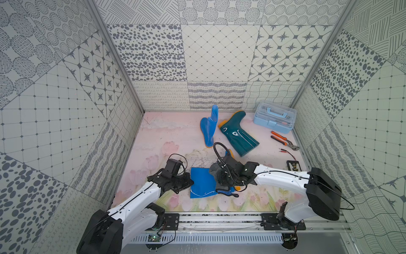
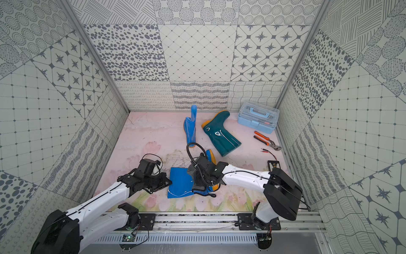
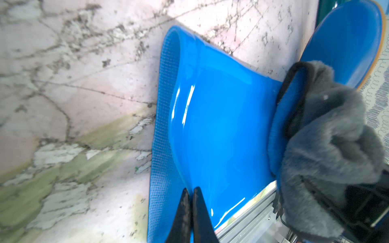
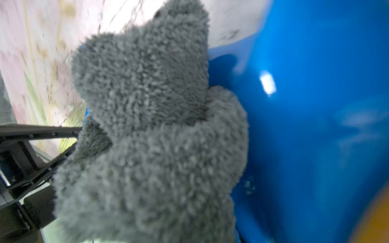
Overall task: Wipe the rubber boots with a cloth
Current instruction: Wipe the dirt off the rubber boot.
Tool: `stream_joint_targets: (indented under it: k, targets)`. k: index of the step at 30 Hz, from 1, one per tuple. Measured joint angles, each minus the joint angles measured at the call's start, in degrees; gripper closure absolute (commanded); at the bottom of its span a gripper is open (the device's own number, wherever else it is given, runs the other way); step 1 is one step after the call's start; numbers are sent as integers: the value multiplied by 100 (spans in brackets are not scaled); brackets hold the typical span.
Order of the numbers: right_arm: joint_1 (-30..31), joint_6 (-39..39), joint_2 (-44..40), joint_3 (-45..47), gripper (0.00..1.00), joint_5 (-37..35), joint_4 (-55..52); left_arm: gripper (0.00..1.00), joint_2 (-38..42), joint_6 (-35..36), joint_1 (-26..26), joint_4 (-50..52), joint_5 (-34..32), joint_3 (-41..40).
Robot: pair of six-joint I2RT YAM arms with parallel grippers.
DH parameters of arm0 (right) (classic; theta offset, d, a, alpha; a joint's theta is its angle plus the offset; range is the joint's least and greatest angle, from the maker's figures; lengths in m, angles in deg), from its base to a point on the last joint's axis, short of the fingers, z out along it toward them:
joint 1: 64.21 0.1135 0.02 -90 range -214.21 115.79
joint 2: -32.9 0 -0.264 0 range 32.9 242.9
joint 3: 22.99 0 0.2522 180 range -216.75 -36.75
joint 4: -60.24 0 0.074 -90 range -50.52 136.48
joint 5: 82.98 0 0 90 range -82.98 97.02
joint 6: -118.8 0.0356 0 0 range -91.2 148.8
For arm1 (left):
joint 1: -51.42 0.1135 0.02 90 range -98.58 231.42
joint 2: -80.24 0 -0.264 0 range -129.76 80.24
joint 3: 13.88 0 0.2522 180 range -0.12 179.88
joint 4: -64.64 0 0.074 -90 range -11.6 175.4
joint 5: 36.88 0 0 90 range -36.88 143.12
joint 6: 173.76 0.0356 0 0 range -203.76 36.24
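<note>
Three rubber boots are in view, and the one you are working on, the near blue boot, lies on its side between your two grippers, its shaft mouth towards the left gripper and its foot under the right gripper. Your left gripper's fingers are pressed together right at the edge of that mouth, touching the boot where the woven lining meets the glossy outside; you cannot tell from here whether the rim is caught between them. Your right gripper is pinching the cloth, which is bunched so thickly around the fingertips that it hides them, and the grey bundle is touching the boot's glossy side. Beyond the right gripper and well apart from it sit the second blue boot and, just beside that, the teal boot, lying on its side.
</note>
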Motion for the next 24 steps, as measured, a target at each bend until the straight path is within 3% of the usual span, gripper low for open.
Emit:
stream_joint_targets:
  k: [4, 10, 14, 18, 24]
  targets:
    - [160, -46, 46, -256, 96, -146, -195, 100, -48, 0, 0, 4, 20, 15]
    - [1078, -107, 1725, -1696, 96, 433, 487, 100, 55, 4, 0, 109, 17, 122]
    - [1375, -109, 2291, -1878, 96, 809, 850, 100, 214, 46, 0, 437, -46, 133]
    - [1167, -103, 1808, -1220, 98, 883, 949, 100, 278, 83, 0, 522, -59, 136]
    - [129, -24, -162, 389, 98, 549, 216, 100, 221, 107, 0, 483, -63, 138]
